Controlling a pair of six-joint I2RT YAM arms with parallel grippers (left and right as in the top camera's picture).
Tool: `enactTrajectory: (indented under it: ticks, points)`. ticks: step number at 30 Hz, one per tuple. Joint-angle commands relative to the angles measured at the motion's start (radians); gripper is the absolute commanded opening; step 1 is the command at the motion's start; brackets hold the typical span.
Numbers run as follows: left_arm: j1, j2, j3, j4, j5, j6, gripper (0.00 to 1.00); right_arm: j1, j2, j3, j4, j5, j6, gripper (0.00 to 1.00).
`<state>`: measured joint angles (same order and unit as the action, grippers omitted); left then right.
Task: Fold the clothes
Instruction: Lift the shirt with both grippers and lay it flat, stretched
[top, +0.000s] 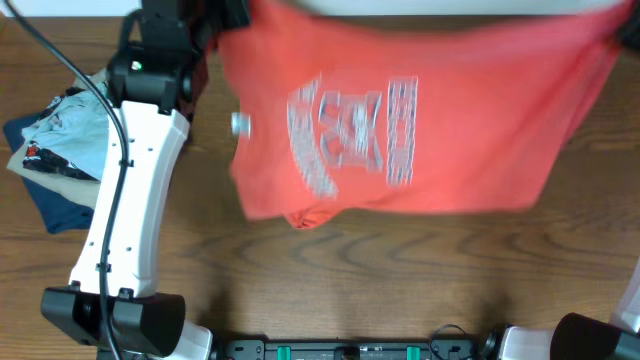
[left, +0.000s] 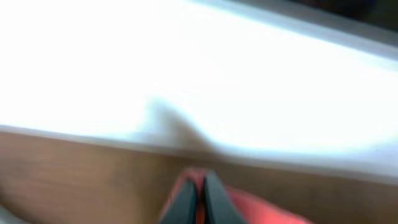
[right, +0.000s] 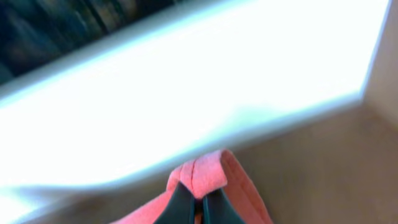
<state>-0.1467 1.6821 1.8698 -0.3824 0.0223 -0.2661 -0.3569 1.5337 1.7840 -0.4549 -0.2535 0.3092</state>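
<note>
the large coral-red short-sleeved cotton t-shirt was stretched broadside across the far half of the brown wood-grain tabletop, its white-and-dark lettering print turned sideways and a small pale patch near one edge. the left hand was pinched fully shut on a fold of the red cloth, and the right hand was likewise clamped shut on a thick stitched edge. the fabric looked light, soft and limp, matte knit with no stiffness, so it would likely sag and bunch between grips; seamed edges and corners seemed the surest places to hold. whether its lower edge touched the wood could not be told. a pile of folded blue, tan and navy garments lay well apart at the left.
</note>
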Motion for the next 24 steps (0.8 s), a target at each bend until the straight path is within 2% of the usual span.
enactTrajectory:
  ticks: [1, 6, 10, 15, 19, 24]
  points:
    - [0.041, -0.04, 0.13, 0.09, -0.038, -0.052, 0.06, -0.013, -0.034, 0.067, 0.103, -0.001, 0.092, 0.01]
    - [0.08, -0.04, 0.281, 0.127, -0.036, -0.054, 0.06, -0.031, -0.034, 0.134, 0.102, 0.07, 0.075, 0.01]
    - [0.085, -0.046, 0.306, 0.014, 0.01, -0.053, 0.06, -0.029, -0.03, 0.134, -0.019, 0.107, 0.0, 0.01]
    - [0.084, -0.036, 0.299, -0.375, 0.18, -0.053, 0.06, -0.029, 0.006, 0.132, -0.301, 0.243, -0.081, 0.01]
    - [0.084, -0.029, 0.257, -0.695, 0.187, -0.053, 0.06, -0.029, 0.06, 0.131, -0.498, 0.262, -0.135, 0.01]
    - [0.068, -0.011, 0.176, -0.951, 0.189, -0.053, 0.06, -0.029, 0.147, 0.131, -0.76, 0.261, -0.139, 0.01]
